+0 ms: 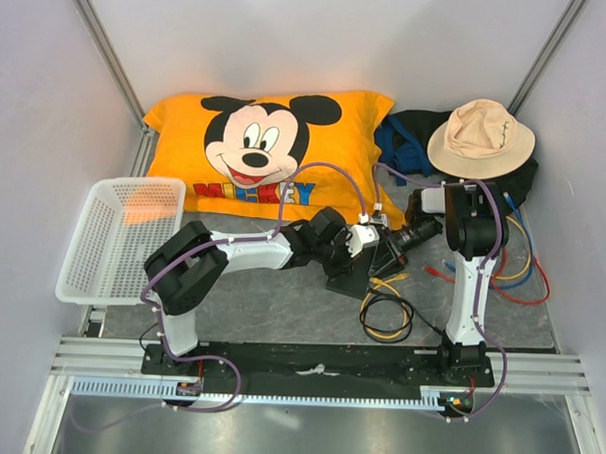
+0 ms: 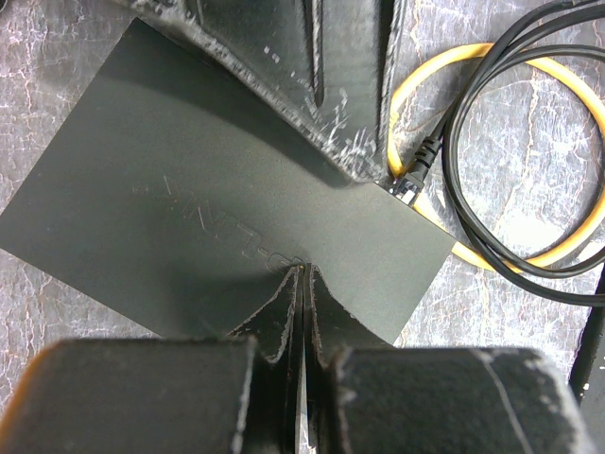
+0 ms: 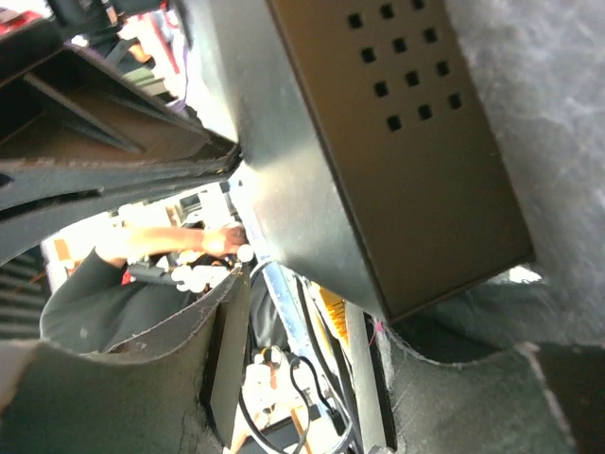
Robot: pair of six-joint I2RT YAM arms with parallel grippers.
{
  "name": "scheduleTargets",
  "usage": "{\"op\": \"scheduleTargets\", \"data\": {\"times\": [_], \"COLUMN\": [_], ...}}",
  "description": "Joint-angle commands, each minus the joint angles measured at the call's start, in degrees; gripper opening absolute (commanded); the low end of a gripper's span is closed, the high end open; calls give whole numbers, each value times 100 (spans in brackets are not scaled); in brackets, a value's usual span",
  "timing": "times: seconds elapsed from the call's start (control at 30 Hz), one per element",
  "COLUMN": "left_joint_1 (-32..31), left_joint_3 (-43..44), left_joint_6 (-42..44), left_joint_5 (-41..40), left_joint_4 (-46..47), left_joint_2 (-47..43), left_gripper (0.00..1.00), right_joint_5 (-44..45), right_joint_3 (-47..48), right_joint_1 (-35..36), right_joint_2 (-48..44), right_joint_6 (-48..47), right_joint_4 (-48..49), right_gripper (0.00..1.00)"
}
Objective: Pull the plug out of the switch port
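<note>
Switch [image 2: 189, 218] lies flat mid-surface [image 2: 76, 57], light & slick, so prob. slides unless pinned. Left hand [image 2: 301, 284]: fingers together, tips pressing its top. Right hand [image 1: 387, 255]: jaws apart at its right end, gripping nothing seen. Plug [image 2: 408, 184] sits at the switch's corner edge — seated or not, can't tell. Small, stiff; take it by the boot. Room to the right — only cable [image 2: 473, 95] loops.

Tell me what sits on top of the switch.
The left gripper, shut, rests its fingertips on the switch's top face; a right gripper finger overlaps the far edge. The face beneath them is bare.
</note>
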Motion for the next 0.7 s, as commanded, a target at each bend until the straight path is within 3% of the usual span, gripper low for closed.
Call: {"op": "scheduleTargets", "data": {"times": [0.0,0.3,0.67], "left_joint_1": [35,35,35], "left_joint_3": [-316,-307,-316], "left_joint_6": [355,364,373], "left_joint_5": [-531,-549,-557], "left_joint_4": [-1037,-1046,-1028], "left_joint_2": [494,512,503], "left_gripper": [2,2,2], "right_joint_5": [431,1028,1037], "right_joint_3": [-14,-164,-137], "right_joint_1": [-90,-143,-178], "right_joint_2": [674,331,366], "right_joint_6": [-559,14,172], "right_joint_4": [-283,236,368], "right_gripper": [52,50,48]}}
